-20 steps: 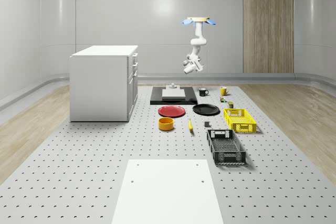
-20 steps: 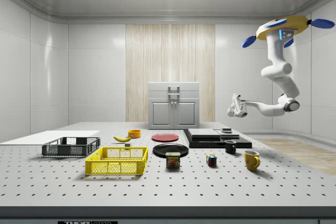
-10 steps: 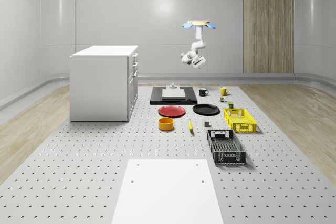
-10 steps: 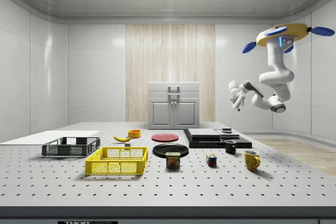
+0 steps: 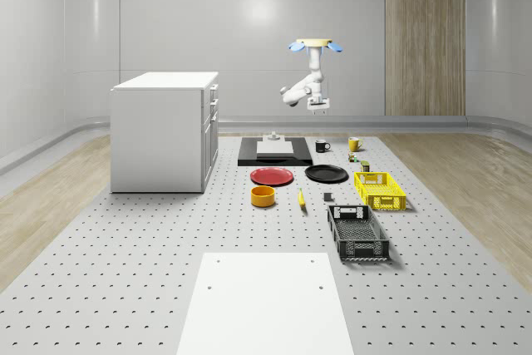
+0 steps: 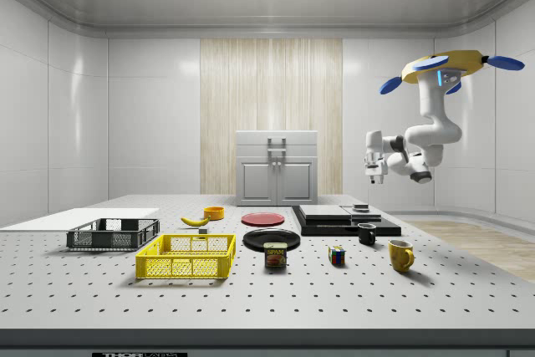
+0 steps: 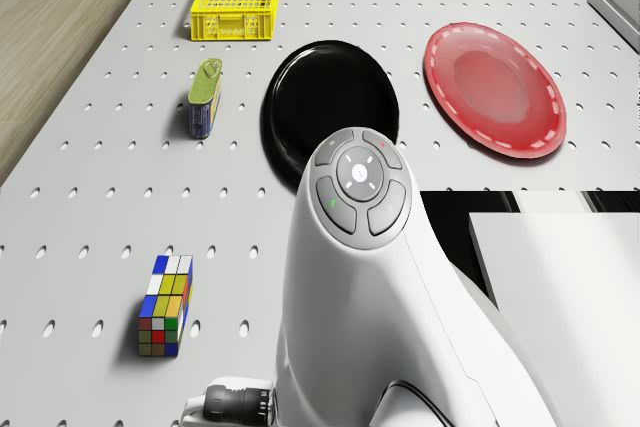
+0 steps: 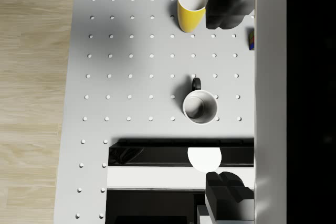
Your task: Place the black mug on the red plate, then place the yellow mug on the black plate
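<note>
- We see the drone hovering at the side view's upper right, above the tabletop's far end; the arm folds beneath it.
- The gripper hangs high above the black mug; its fingers stand wide apart, holding nothing.
- The black mug stands upright on the tabletop, the yellow mug near it.
- The red plate and black plate lie side by side, centre of the whole-scene view.
</note>
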`<state>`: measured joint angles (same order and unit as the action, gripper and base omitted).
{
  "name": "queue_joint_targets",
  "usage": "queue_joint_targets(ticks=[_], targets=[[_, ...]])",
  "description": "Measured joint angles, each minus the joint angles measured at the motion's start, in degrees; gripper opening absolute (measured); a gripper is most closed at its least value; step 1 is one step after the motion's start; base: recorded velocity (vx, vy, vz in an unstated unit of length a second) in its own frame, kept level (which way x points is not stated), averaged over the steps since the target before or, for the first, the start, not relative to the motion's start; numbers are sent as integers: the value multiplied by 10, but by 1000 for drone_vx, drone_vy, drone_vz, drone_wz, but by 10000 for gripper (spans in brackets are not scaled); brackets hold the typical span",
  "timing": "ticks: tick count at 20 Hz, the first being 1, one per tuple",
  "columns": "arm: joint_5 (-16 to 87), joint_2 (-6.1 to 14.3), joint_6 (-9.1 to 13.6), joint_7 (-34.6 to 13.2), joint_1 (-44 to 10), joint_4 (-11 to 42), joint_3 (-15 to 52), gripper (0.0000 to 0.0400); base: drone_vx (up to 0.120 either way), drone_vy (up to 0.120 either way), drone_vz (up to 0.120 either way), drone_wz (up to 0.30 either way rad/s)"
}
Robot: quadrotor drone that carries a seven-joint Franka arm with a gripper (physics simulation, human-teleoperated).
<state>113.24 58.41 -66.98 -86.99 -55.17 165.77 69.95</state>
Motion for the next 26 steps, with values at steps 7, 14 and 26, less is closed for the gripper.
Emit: queue_joint_targets(ticks=[7,14,26], targets=[[3,27,-1,-25,-35,2,19,400,0,-34,-120,0],[-6,50,-15,-38,-51,1,30,400,0,0,-120,0],[-24,86,-46,-51,-66,-2,43,400,87,0,-120,0]])
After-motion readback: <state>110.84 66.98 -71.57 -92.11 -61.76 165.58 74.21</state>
